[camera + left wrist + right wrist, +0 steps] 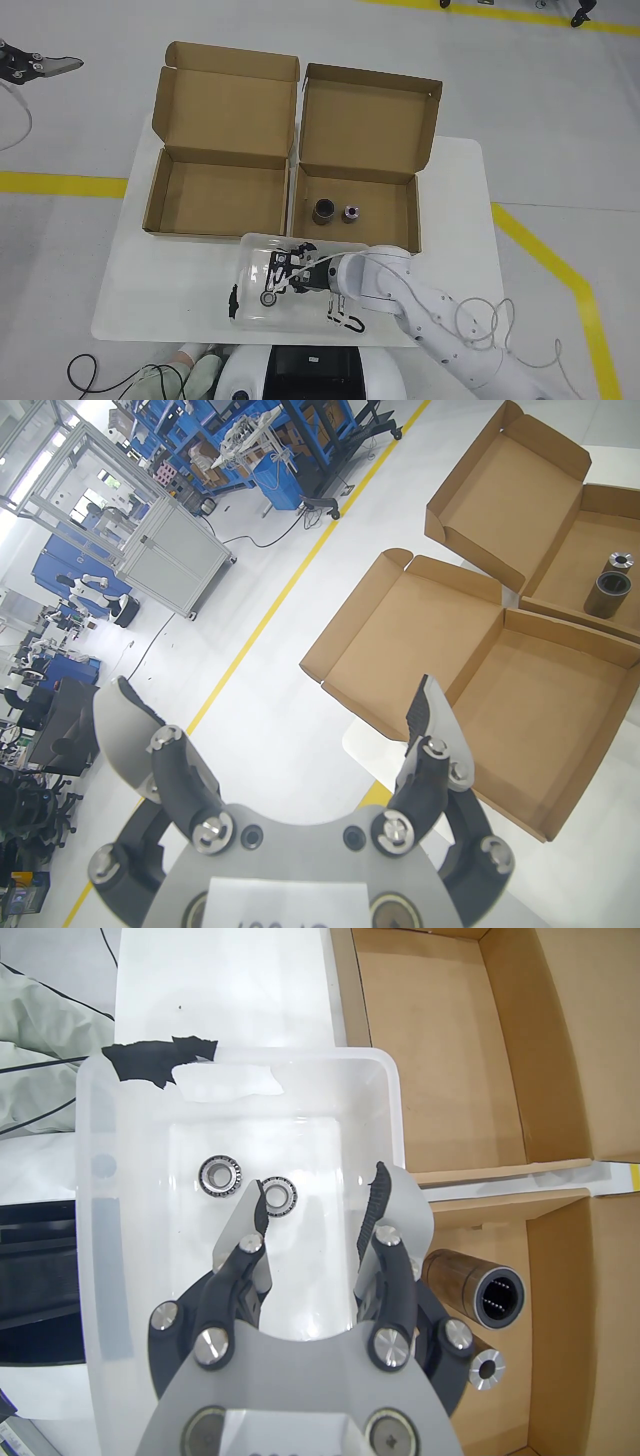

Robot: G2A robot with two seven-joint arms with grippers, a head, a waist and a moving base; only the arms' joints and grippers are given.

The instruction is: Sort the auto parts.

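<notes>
Two small steel bearings [220,1176] [281,1197] lie side by side on the floor of a clear plastic bin [395,1093]. My right gripper [320,1183] hangs open inside the bin just above them, one fingertip [259,1208] next to the nearer bearing, nothing between the fingers. In the top view the right gripper [283,275] is in the bin [300,238] at the table's front. A dark cylinder [475,1288] and a small silver bushing [487,1368] sit in the right cardboard box [380,205]. My left gripper [272,682] is open and holds nothing, off the table's far left over the floor [45,67].
The left cardboard box [220,195] [525,725] holds nothing; both boxes have lids folded back. Black tape [155,1058] and a white label stick to the bin's end wall. Cloth and cables [40,1053] lie beyond the table's front edge.
</notes>
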